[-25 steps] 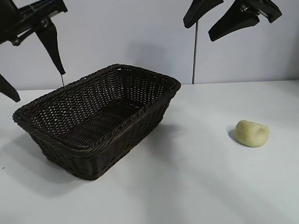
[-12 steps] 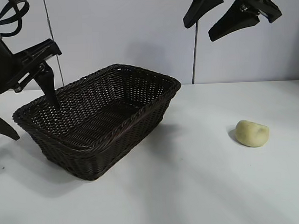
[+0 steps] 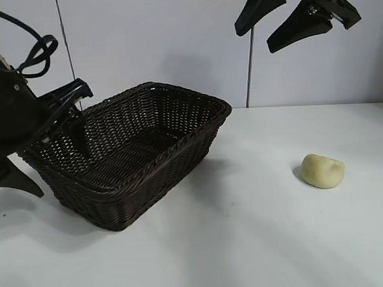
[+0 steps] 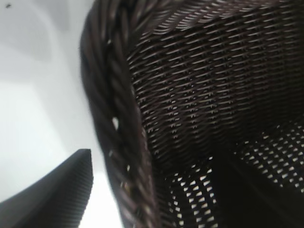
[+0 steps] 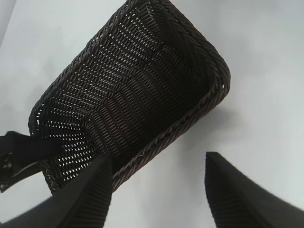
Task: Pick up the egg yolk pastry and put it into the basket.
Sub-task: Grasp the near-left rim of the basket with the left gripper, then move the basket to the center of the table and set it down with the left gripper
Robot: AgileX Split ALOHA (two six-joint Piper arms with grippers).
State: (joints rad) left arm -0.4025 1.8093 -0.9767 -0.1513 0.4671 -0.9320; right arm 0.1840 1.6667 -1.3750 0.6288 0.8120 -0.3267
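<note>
Left gripper (image 3: 49, 156) straddles the basket (image 3: 179, 147) rim, fingers apart and empty, probably to steady it, while the pastry (image 3: 323, 171) sits on the table (image 3: 259, 242) away from the open, empty right gripper (image 3: 282, 25).

Basket (image 3: 131, 152) on table (image 3: 247, 243) at left, egg yolk pastry (image 3: 323, 171) well apart at right

Both arms are black. The left arm (image 3: 12, 113) carries a looped black cable (image 3: 38, 51). Fingers (image 5: 228, 194) are tapered, with ribbed pads.
</note>
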